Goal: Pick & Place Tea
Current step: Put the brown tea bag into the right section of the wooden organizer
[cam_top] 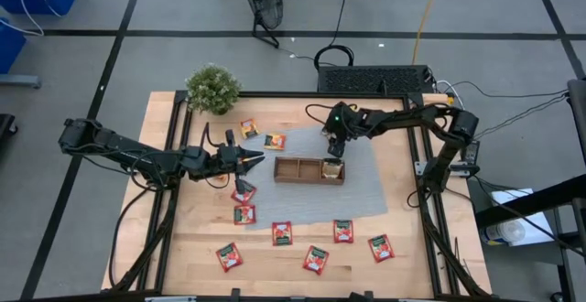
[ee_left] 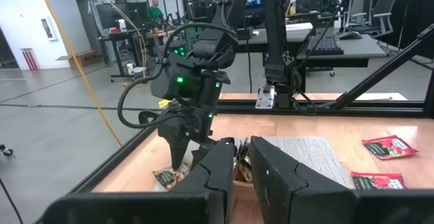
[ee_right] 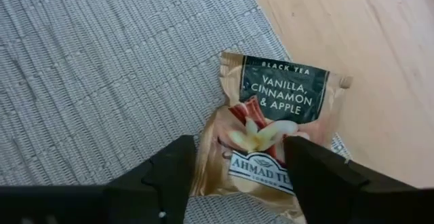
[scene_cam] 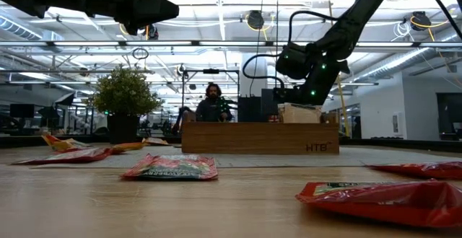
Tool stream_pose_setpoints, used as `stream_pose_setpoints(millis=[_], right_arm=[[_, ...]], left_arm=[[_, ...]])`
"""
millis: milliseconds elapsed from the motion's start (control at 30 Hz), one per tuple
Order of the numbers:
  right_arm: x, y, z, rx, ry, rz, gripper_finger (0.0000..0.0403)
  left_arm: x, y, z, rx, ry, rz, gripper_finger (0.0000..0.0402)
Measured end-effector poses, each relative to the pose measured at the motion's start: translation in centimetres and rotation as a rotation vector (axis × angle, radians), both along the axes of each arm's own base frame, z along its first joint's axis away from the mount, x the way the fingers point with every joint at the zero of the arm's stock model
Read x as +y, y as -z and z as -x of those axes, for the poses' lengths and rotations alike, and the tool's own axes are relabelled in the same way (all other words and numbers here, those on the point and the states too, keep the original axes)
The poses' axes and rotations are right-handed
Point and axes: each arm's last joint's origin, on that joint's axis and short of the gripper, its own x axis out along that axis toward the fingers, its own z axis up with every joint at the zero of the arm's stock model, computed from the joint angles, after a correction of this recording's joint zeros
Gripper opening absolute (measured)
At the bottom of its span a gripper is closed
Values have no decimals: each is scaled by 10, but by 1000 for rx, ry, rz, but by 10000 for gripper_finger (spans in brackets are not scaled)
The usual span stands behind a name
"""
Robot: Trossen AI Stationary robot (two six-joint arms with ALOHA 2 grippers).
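The right wrist view alone gives the print on the grey-brown sachet [ee_right: 274, 139]: black tea, vanilla, cinnamon and apple, with a flower and cinnamon sticks pictured; the right gripper [ee_right: 237, 176] has its fingers apart, one on each side of the sachet, the grey mat [ee_right: 102, 68] and bare wood lying beyond it. Whether the fingers press the sachet cannot be told; from above, the right gripper [cam_top: 331, 158] sits just behind the right-hand compartment of the wooden tray [cam_top: 309, 170], where another sachet [cam_top: 330, 167] shows as a pale patch. The low view shows that other sachet [scene_cam: 299, 112] standing up above the tray's rim [scene_cam: 260, 138], and a person [scene_cam: 214, 104] in the room far behind.

The left gripper [cam_top: 255, 159] hangs just left of the tray with its fingers nearly together, nothing visibly between them; the left wrist view shows its fingers [ee_left: 220, 176] pointed at the right arm.

Red sachets [cam_top: 282, 233] lie scattered on the near part of the desk [cam_top: 403, 247]; two orange-yellow sachets [cam_top: 249, 128] lie far-left, near the potted plant [cam_top: 213, 88]. The tray's other two compartments look empty.
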Motion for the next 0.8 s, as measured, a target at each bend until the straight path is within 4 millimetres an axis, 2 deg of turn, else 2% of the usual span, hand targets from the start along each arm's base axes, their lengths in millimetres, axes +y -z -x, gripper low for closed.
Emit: stream_pose_setpoints(millis=[400, 633, 800], right_arm=[[1, -15, 3, -14, -13, 55, 12], [2, -35, 6, 26, 21, 250, 7], [16, -58, 10, -27, 14, 319, 5]], left_arm=[[0, 0, 0, 0, 0, 0, 58], [0, 0, 0, 0, 0, 0, 58], [0, 0, 0, 0, 0, 0, 58]])
